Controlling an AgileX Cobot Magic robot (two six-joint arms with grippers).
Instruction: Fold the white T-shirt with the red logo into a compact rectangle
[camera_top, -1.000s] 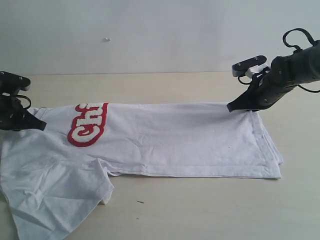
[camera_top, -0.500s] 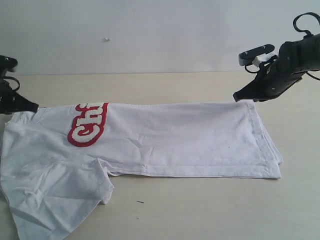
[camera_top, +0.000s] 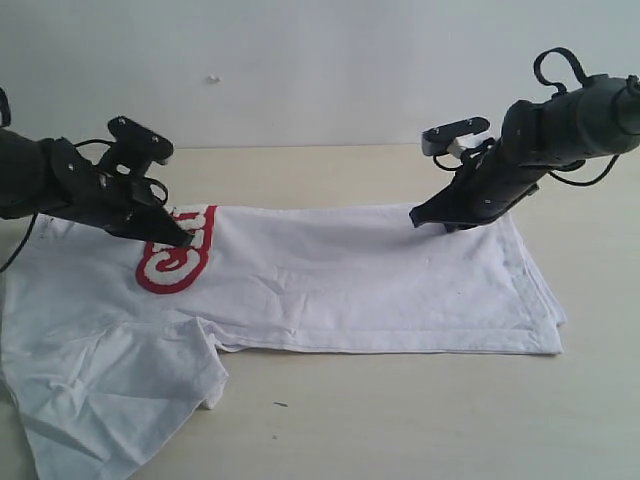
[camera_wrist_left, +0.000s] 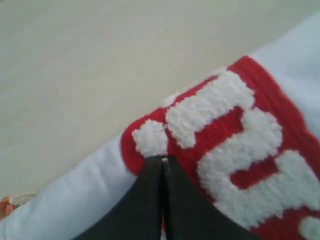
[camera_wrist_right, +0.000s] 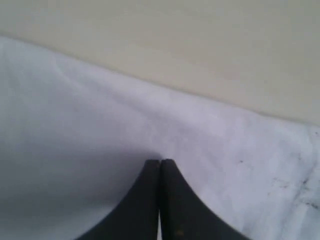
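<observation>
your exterior view is bright and evenly lit, with only thin soft shadows where the white t-shirt (camera_top: 380, 280) lies on the table (camera_top: 400, 420). both wrist views reach you out of focus: the red logo (camera_wrist_left: 240, 145) looks fuzzy, and a grey shadow sits on the cloth beside the right gripper (camera_wrist_right: 160, 162).
</observation>
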